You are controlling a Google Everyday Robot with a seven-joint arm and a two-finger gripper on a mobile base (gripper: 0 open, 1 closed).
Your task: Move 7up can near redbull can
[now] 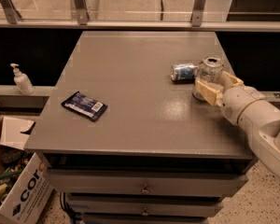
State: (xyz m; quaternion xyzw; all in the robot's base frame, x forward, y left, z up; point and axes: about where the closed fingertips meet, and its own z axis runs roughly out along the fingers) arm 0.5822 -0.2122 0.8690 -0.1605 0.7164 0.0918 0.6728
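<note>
Item: gripper (218, 86), right side, clasping upright 7up can (210, 69) just beside redbull can (184, 71) (lying sideways). Step: placement, judged near done; next, release cleanly.

Matt plastic end effector (213, 84) around glossy 7up can (210, 69)

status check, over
gripper at 7up can, right side of table. can upright, next to redbull can lying on its side. nothing between them.
</note>
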